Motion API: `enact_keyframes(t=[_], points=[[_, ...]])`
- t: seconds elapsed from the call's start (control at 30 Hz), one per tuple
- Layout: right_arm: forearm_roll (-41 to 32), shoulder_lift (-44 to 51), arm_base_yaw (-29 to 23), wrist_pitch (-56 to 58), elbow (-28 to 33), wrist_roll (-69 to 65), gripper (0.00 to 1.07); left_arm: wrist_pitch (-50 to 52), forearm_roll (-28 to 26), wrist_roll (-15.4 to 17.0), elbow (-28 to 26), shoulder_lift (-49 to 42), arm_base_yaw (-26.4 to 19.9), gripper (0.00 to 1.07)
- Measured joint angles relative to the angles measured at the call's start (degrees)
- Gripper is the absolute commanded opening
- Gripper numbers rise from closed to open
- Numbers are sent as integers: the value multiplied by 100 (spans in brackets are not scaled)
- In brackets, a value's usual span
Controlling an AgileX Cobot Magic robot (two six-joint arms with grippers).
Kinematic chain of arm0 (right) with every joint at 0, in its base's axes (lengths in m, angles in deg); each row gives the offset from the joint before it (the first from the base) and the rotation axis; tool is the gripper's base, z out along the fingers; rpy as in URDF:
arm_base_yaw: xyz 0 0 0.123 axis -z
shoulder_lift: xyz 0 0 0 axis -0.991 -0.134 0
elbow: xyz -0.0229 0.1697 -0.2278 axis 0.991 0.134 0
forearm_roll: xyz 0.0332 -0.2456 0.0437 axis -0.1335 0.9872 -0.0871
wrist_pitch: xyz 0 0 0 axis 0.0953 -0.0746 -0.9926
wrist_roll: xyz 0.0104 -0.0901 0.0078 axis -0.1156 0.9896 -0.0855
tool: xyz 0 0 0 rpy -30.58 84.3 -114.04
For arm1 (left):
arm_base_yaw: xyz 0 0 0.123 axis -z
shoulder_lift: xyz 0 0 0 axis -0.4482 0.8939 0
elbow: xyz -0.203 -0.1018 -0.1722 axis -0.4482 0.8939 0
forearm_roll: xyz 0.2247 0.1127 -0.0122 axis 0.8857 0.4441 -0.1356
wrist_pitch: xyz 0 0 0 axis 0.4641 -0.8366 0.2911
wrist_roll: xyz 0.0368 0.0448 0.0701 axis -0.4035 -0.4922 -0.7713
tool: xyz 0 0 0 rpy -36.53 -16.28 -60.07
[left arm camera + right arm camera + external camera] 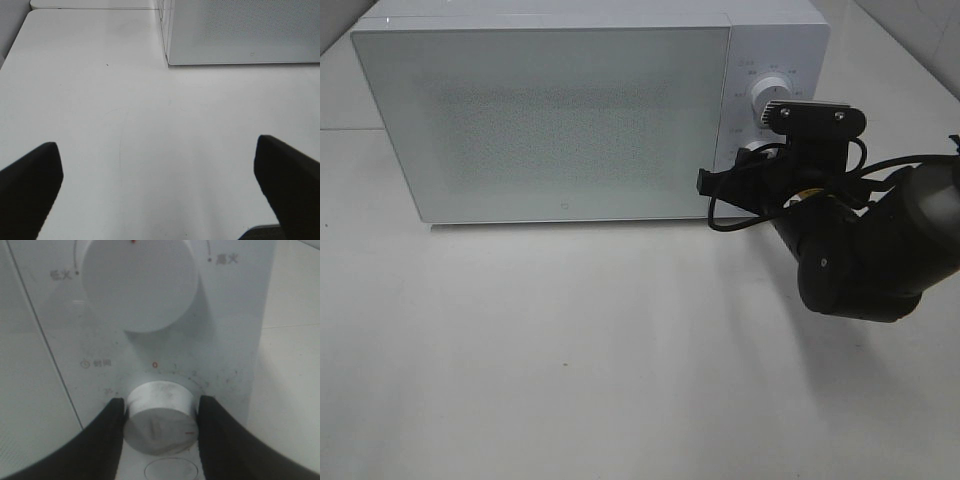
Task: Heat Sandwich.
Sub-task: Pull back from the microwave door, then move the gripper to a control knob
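white table (570,380), microwave (790,30) door (540,120) shut | sandwich: unseen, probably inside | right gripper (161,405) half-open, clamped on timer knob (159,425) | left gripper (157,147) wide, empty | risk: pads (107,440) slip on smooth knob or over-turn, wrong time

- The inside of the microwave (745,45) was hidden behind its shut, frosted door (550,120).
- The microwave's lower knob (159,420) was largely covered in the exterior high view by the right arm (860,260).
- The upper knob (139,280) was cut off by the right wrist view's edge, and the print around both knobs was blurred.
- The left gripper's (160,190) fingers (30,185) ran past the picture's edge.
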Motion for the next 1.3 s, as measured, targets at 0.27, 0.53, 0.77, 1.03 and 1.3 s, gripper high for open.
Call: enact_keyframes(t=[0.27,0.53,0.77,1.03,1.3], points=[[6,-34,0,-120,0,-1324,5,0,0,0,0,0,0,99],[-6,-34,0,-143,0,-2830,5,0,0,0,0,0,0,99],[-17,-40,0,-149,0,-4085,5,0,0,0,0,0,0,99],[-29,-57,11,-155,0,-5718,5,0,0,0,0,0,0,99],[-40,-63,11,-160,0,-7053,6,0,0,0,0,0,0,99]])
